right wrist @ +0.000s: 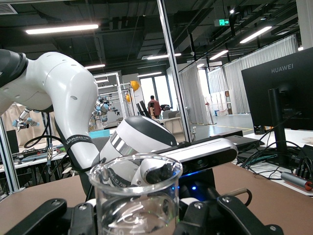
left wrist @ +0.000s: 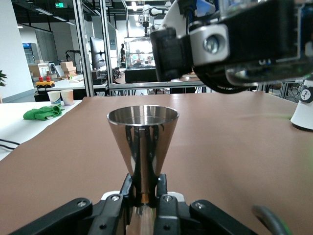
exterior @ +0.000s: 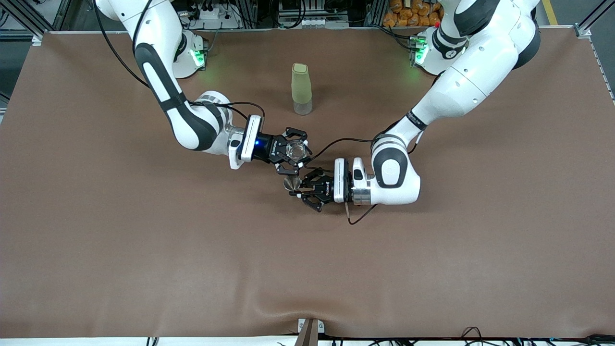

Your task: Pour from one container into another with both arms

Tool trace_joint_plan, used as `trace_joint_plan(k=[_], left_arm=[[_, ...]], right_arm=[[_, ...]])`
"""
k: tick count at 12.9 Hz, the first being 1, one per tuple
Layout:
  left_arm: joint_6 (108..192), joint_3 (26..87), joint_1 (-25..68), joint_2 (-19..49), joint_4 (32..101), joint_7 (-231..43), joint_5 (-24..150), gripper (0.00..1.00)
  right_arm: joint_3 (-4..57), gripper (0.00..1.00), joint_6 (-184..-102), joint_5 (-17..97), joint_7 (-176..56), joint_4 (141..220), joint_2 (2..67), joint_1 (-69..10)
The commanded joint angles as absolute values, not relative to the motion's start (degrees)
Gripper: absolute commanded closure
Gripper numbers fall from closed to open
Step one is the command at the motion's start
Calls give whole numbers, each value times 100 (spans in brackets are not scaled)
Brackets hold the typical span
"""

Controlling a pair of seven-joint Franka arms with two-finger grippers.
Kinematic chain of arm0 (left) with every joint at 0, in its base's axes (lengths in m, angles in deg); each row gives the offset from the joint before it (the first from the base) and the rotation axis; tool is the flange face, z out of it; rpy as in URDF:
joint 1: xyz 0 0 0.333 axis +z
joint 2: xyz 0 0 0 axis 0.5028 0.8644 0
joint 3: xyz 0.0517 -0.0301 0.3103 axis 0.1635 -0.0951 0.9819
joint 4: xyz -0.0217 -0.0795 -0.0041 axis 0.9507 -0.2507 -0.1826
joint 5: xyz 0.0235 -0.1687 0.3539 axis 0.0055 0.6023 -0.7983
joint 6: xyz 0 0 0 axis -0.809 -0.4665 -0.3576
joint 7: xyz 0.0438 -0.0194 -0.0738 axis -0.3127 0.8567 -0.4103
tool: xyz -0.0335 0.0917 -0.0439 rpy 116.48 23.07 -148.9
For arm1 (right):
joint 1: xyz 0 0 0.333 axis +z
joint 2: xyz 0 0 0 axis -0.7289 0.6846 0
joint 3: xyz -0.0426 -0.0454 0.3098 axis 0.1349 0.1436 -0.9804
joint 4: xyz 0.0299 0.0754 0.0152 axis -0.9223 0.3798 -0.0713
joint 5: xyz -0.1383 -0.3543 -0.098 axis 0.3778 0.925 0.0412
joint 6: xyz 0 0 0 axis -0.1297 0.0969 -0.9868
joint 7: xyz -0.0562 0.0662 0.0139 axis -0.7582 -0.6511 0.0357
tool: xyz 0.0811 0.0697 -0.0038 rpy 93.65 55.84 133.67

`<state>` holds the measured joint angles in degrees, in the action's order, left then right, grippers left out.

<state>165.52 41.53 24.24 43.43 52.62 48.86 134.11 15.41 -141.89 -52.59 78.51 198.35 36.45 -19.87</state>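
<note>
- Right tool (exterior: 294, 156): positioned just left of frame centre in the front view, clamped on the small clear faceted glass tumbler (exterior: 296, 151). The tumbler stands upright between the fingers, mouth up; the right wrist view shows its rim (right wrist: 135, 170).
- Left tool (exterior: 303, 189): positioned directly below the right tool in the front view, clamped on the narrow waist of the small silver hourglass-shaped steel jigger (exterior: 291, 183). The jigger stands upright, upper cone (left wrist: 142, 142) open upward.
- Tumbler and jigger: held close together, the tumbler just above the jigger in the frame.
- Tall pale-green bottle with a clear base (exterior: 301, 89): standing upright on the brown counter (exterior: 144, 250), upper centre of the frame.
</note>
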Motion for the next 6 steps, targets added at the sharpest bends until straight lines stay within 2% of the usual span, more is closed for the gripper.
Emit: trace_joint_plan(k=[1, 6], left_arm=[[16618, 4154, 2482, 4315, 5338, 5105, 13598, 100], [16609, 4154, 2491, 4306, 5391, 5096, 13607, 100]], right_arm=[[1540, 100, -14410, -5433, 7837, 19829, 3562, -1972], [1540, 100, -14613, -5433, 7161, 19812, 3510, -1981]])
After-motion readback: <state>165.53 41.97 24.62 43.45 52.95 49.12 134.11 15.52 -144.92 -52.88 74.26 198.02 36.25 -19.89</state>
